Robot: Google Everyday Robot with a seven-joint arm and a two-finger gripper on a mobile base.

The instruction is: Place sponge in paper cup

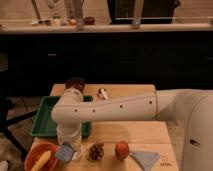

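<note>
My white arm reaches in from the right, bends at the elbow over the green tray and points down at the table's front left. The gripper (69, 148) is at its lower end, well above the tabletop. A blue-grey sponge (64, 153) is held tilted in the gripper's tip. A dark red round object, likely a bowl, stands at the table's back left, partly hidden behind my elbow.
A green tray (46, 120) lies at the left under my arm. An orange bowl (35, 156) holding a banana sits front left. A pine cone (96, 150), a red fruit (121, 149) and a blue-grey cloth (145, 160) line the front edge. A small object (102, 93) lies at the back.
</note>
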